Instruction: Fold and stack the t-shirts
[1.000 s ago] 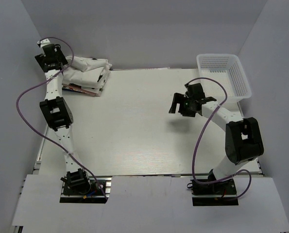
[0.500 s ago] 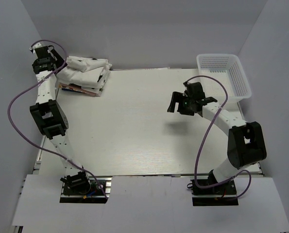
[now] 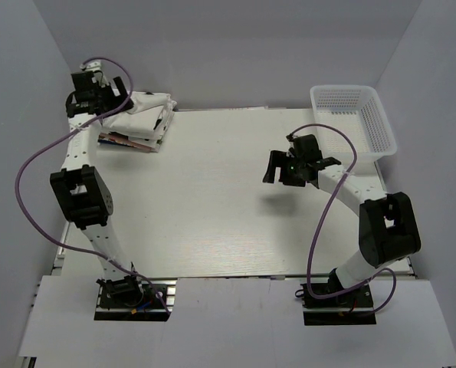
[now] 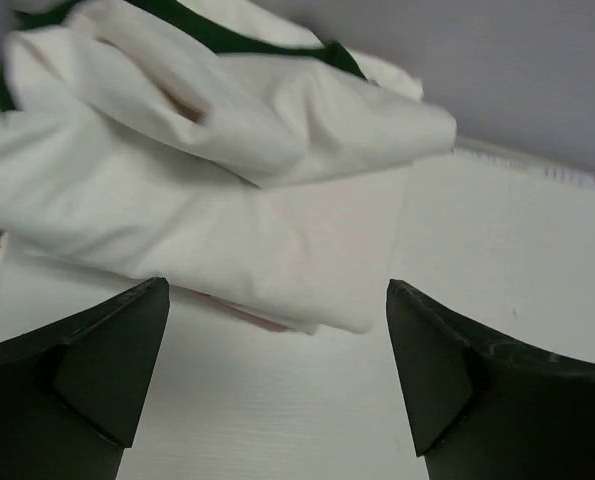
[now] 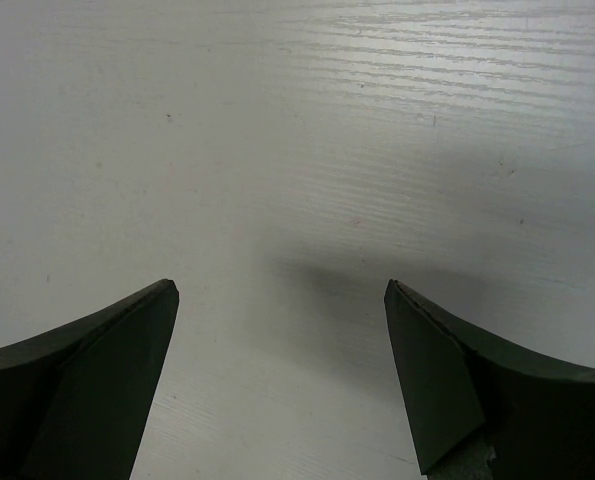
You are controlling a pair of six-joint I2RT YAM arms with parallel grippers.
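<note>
The t-shirts [image 3: 139, 116] are being kept in one pile at the far left corner of the table [image 3: 212, 199]. The top one, white with green edges, is lying a bit lumpy. The left gripper [image 4: 277, 290] is being held wide open near the pile, with nothing gripped. The right gripper [image 5: 280, 287] is being held wide open too, well apart, over bare table. No loose shirt is being seen elsewhere, so the job is being judged nearly done. Maybe only some tidying is left.
</note>
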